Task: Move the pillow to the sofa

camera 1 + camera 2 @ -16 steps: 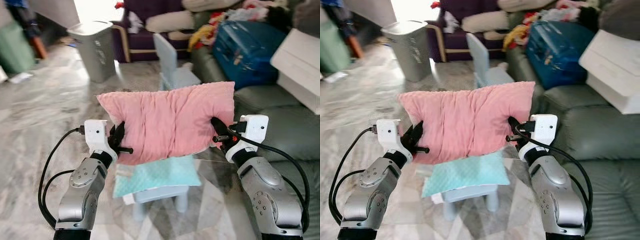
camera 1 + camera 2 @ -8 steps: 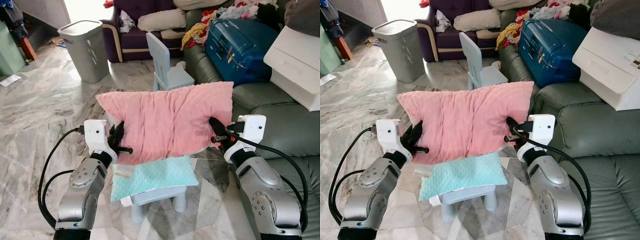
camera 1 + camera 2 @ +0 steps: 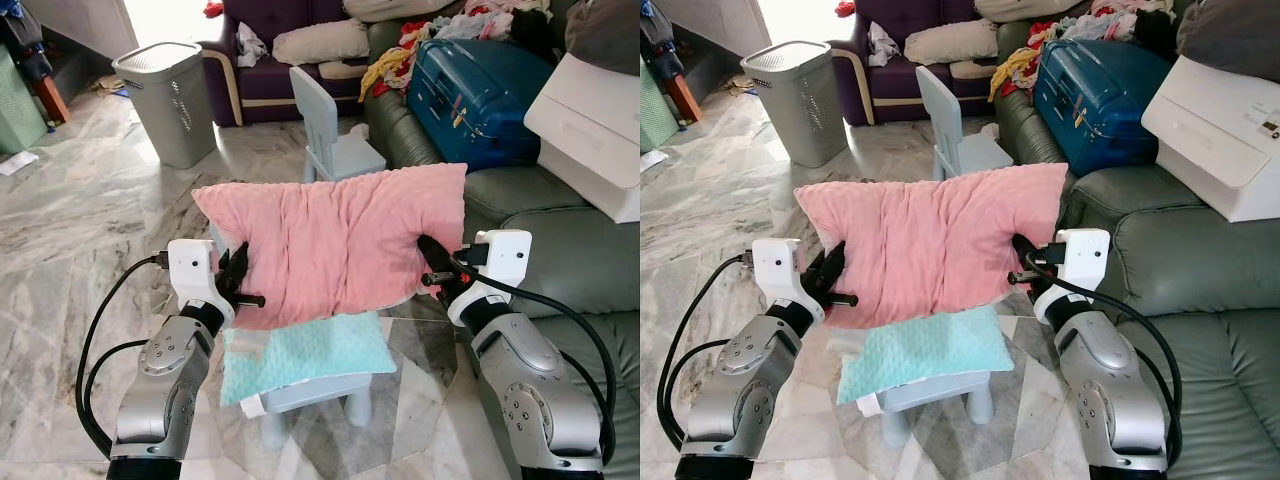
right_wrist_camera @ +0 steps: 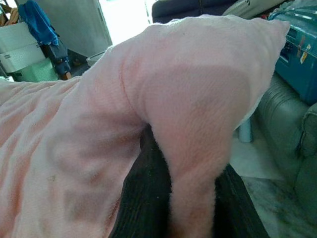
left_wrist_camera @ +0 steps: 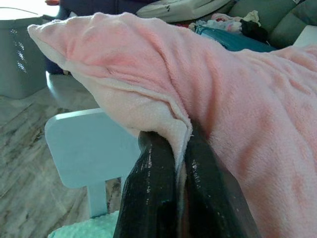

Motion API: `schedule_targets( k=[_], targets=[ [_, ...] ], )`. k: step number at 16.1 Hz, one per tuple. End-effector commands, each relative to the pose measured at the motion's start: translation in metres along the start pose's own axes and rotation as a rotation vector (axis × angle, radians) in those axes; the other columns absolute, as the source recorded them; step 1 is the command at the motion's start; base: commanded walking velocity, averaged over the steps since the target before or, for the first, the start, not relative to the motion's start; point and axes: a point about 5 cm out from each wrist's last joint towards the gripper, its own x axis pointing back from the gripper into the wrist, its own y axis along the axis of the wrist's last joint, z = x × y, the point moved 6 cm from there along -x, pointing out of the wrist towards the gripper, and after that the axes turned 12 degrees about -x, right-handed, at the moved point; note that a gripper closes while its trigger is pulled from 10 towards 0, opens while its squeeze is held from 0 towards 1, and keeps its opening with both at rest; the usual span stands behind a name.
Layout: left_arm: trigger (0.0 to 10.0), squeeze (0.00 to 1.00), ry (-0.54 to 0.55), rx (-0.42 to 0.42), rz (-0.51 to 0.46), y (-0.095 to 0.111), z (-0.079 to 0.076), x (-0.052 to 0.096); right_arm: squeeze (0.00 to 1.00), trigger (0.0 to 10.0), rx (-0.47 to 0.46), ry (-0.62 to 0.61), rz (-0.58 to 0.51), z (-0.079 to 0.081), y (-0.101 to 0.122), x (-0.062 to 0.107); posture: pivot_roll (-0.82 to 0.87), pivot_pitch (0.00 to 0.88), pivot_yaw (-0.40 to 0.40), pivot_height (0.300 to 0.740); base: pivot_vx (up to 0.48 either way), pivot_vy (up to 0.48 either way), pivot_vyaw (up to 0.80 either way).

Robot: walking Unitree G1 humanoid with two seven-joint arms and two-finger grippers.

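green sofa (image 3: pixel 560 250) runs along the robot's right, its far end piled with a blue suitcase (image 3: pixel 480 85) and a white box (image 3: pixel 590 130). pink pillow (image 3: pixel 335 250) hangs in the air above the small blue stool (image 3: pixel 310 390) and its mint cushion (image 3: pixel 305 355). soft, light, sags mid-span; looks grippy, not fragile. best held at both end seams. left gripper (image 3: pixel 243 285) pinched shut on the left edge, right gripper (image 3: pixel 432 260) clamped on the right.
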Motion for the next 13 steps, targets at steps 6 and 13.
schedule_targets(
  k=[6,13],
  targets=[
    [10.0,0.00,-0.015,-0.019,-0.012,0.0032,-0.0009,-0.0034,0.00,10.0,-0.012,0.020,0.000,0.0057,0.0016,-0.0027,-0.17,0.000,0.032,0.740,0.000,0.000,-0.80],
    [10.0,0.00,-0.035,-0.030,-0.019,0.0045,-0.0046,-0.0036,0.00,10.0,-0.007,0.034,-0.013,0.0088,0.0024,-0.0017,-0.16,0.000,0.034,0.740,0.000,0.000,-0.34]
  ],
)
